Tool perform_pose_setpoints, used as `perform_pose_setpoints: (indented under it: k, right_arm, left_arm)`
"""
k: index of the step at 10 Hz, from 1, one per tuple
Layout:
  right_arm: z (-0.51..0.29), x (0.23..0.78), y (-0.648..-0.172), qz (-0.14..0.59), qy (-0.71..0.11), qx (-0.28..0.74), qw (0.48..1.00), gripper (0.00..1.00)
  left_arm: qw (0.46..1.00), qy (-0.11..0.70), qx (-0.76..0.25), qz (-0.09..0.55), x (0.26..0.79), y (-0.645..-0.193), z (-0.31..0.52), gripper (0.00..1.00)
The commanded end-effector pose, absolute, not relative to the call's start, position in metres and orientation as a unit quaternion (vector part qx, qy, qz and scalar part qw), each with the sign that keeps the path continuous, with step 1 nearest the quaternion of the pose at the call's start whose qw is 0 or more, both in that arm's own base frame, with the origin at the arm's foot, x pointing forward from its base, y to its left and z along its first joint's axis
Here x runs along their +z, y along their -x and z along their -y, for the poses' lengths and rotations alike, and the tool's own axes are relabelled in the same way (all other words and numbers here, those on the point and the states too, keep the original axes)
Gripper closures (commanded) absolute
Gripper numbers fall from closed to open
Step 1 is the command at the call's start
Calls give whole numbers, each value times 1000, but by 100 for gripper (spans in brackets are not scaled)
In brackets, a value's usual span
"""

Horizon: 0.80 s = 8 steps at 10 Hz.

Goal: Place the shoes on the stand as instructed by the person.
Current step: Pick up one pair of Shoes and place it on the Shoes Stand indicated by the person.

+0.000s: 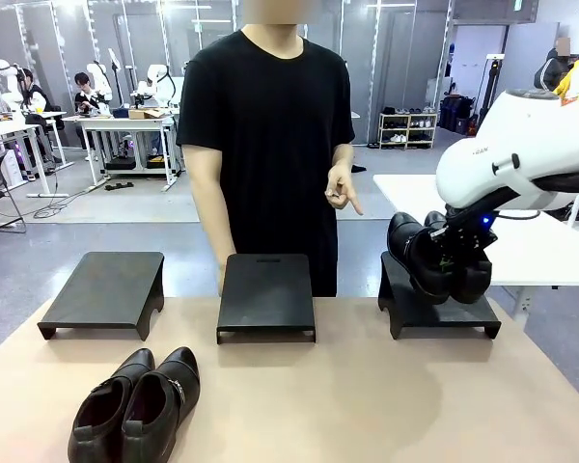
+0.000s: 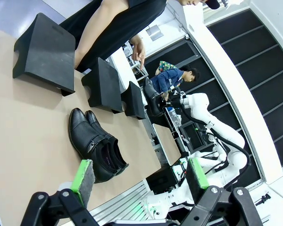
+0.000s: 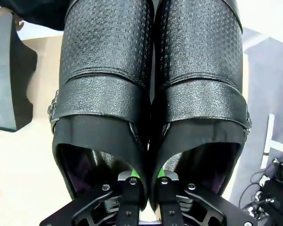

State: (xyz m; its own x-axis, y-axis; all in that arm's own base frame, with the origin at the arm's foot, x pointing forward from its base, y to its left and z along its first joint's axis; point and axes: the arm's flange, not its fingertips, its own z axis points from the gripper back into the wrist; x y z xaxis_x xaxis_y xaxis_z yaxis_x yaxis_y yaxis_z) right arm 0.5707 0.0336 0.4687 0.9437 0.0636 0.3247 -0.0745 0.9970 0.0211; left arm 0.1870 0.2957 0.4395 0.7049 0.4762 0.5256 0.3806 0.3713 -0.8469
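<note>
Desk: a flat, light tan desk [image 1: 367, 405] carries three low matte black stands in a row along its far side: the left stand [image 1: 104, 289], the middle stand [image 1: 266, 292] and the right stand [image 1: 434, 311].
Shoes on the desk: the loose pair [image 1: 135, 405], two glossy black leather dress shoes with a strap and buckle, lies side by side and touching on the near left part of the desk. It is in front of the left stand and well apart from it, with the openings toward the robot.
Shoes in the air: the held pair [image 1: 429, 256], two more glossy black leather shoes with textured uppers, hangs tilted with the toes up and the heels down, right over the right stand. Whether the heels touch the stand cannot be told.
Right pincer: the right pincer [image 3: 146, 182] is pressed together. One finger sits inside each shoe opening, pinching the two inner walls of the held pair against each other.
Left pincer: the left pincer [image 2: 140, 175] is spread wide and holds nothing between its green pads [image 2: 83, 176]. It hovers above the near edge of the desk, with the loose pair farther off.
Person: a person in a plain black T-shirt [image 1: 265, 125] stands behind the middle stand.
Hand: the person's raised hand [image 1: 343, 190] points its index finger down and toward the right stand's side.
</note>
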Motion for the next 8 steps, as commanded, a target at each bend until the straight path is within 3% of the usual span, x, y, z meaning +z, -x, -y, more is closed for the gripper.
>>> perform_pose_setpoints:
  k: [1, 8]
  right_arm:
    - [-34, 470, -590, 182, -9, 24, 983, 91]
    - [-24, 435, -619, 179, -16, 12, 984, 91]
  left_arm:
    - [731, 560, 25, 388, 440, -187, -296, 0]
    - [731, 560, 25, 388, 440, -187, -296, 0]
